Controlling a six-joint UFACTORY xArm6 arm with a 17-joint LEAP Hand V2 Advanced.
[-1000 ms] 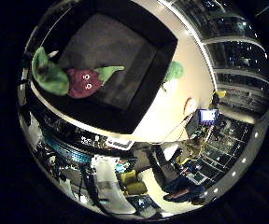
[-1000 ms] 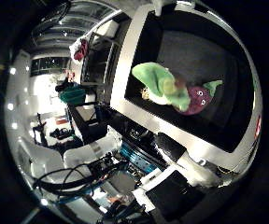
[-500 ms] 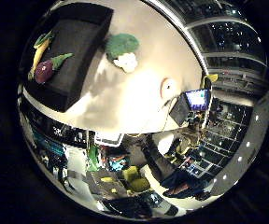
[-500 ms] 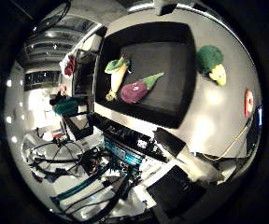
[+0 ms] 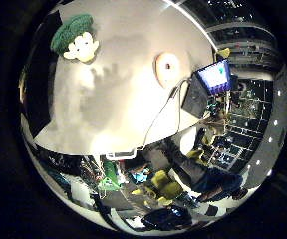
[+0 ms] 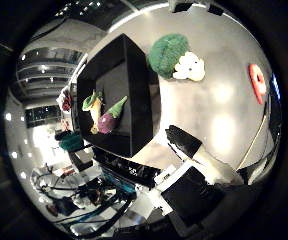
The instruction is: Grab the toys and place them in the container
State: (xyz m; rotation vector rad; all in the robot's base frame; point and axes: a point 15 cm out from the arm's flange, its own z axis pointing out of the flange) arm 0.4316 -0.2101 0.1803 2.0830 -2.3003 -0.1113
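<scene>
My hand (image 6: 199, 165) with its pose impossible to tell, 1 black container (image 6: 129, 95) on the white tabletop (image 6: 219, 110), inside it 2 toys, eggplant (image 6: 110, 118) and corn (image 6: 93, 107) lying side by side, 1 broccoli toy (image 6: 171, 56) just beside the container, 1 pink ring (image 6: 257, 81) farther off.

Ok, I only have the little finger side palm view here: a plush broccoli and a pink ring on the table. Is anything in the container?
Observer: Yes. The thumb side view shows the black container holding a purple eggplant toy.
Operator: Only that one?
Observer: No, a yellow and green toy lies inside too, right beside the eggplant.
Operator: Where is the broccoli relative to the container?
Observer: The broccoli lies on the table just outside the container's wall.
</scene>
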